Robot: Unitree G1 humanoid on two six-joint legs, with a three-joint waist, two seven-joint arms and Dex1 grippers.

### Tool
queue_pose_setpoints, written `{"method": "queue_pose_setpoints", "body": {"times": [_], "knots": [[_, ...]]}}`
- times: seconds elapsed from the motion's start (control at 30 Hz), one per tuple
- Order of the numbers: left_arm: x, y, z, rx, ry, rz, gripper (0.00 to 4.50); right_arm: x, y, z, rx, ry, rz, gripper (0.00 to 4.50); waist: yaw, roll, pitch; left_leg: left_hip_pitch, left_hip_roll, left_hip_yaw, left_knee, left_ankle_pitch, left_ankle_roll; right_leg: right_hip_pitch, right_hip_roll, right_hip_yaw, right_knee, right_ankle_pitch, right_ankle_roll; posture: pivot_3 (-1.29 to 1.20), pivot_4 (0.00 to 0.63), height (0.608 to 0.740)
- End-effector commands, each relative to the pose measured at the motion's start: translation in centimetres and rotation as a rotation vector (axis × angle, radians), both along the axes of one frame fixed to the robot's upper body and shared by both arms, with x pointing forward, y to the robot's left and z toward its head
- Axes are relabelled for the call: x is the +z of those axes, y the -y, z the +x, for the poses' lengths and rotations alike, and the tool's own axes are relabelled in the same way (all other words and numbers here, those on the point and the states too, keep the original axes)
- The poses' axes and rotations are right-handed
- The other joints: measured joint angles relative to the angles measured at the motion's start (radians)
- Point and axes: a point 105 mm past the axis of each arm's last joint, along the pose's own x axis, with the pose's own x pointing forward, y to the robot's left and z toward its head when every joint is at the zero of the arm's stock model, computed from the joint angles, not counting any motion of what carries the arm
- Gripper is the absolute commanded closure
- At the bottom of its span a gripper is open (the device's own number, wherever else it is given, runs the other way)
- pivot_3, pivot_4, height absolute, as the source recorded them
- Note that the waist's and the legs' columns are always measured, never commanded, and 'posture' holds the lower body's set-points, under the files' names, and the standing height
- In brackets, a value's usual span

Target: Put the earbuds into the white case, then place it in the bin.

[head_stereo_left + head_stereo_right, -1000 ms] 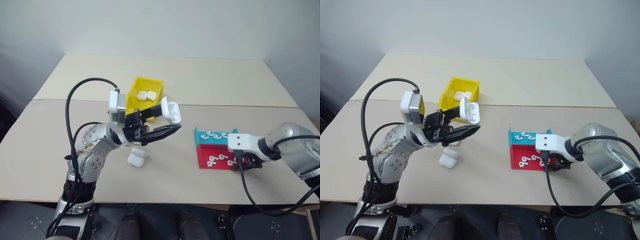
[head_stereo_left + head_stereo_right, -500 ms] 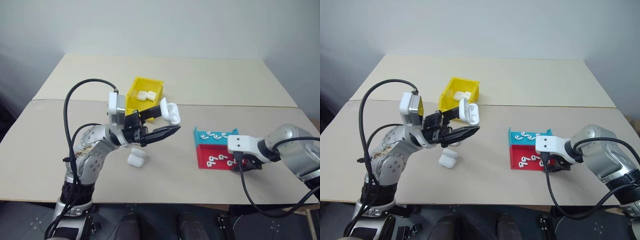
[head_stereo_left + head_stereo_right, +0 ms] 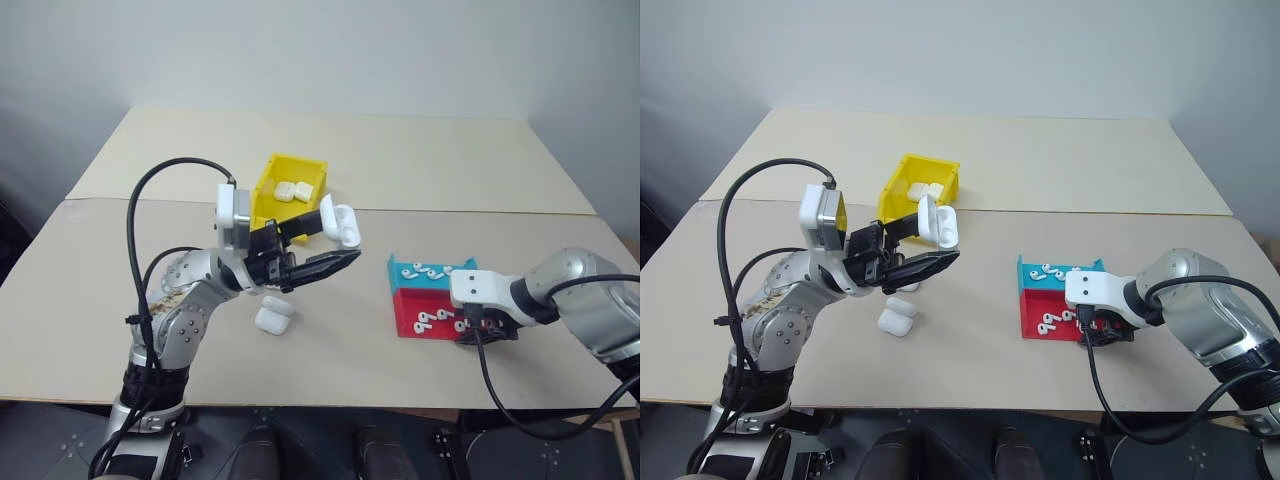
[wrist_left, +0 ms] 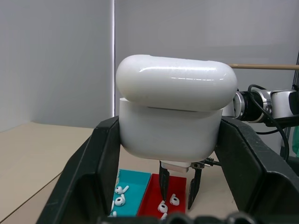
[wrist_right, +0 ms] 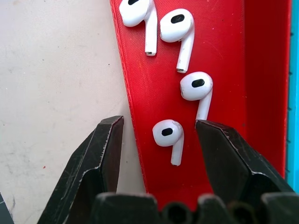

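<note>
Overhead, beige table [image 3: 420, 170], seemingly two joined boards; plain grey wall [image 3: 320, 50].

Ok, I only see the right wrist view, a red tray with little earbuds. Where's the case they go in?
Observer: The left tool holds the white case up in the air, to the left of the red tray.
Operator: Is its lid open?
Observer: It looks open, with the lid tipped up.
Operator: And where's the bin?
Observer: The yellow bin sits farther back on the table, with two cases inside.
</note>
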Motion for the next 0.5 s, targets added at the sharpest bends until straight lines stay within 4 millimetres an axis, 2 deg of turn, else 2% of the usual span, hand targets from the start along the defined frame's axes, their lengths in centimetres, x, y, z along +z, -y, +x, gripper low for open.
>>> {"method": "queue_pose_setpoints", "body": {"times": [0.03, 0.23, 0.33, 0.5], "knots": [[0.96, 0.00, -0.81, -0.018, 0.045, -0.021, 1.69, 0.90, 0.25, 0.29, 0.007, 0.038, -0.005, 1.57, 0.000, 0.000, 0.000, 0.000, 0.000, 0.000, 0.000, 0.000, 0.000, 0.000, 0.000, 0.000, 0.000, 0.000, 0.000, 0.00, 0.150, 0.740], [0.94, -0.07, -0.86, -0.017, 0.044, -0.021, 1.69, 0.86, 0.33, 0.15, 0.017, 0.028, -0.012, 1.57, 0.000, 0.000, 0.000, 0.000, 0.000, 0.000, 0.000, 0.000, 0.000, 0.000, 0.000, 0.000, 0.000, 0.000, 0.000, 0.00, 0.150, 0.740], [0.91, 0.01, -0.93, -0.017, 0.042, -0.022, 1.69, 0.72, 0.33, 0.03, 0.018, 0.022, -0.011, 2.14, 0.000, 0.000, 0.000, 0.000, 0.000, 0.000, 0.000, 0.000, 0.000, 0.000, 0.000, 0.000, 0.000, 0.000, 0.000, 0.00, 0.150, 0.740], [0.89, 0.05, -0.99, -0.018, 0.042, -0.021, 1.69, 0.61, 0.43, 0.00, 0.013, 0.020, -0.012, 3.94, 0.000, 0.000, 0.000, 0.000, 0.000, 0.000, 0.000, 0.000, 0.000, 0.000, 0.000, 0.000, 0.000, 0.000, 0.000, 0.00, 0.150, 0.740]]}}
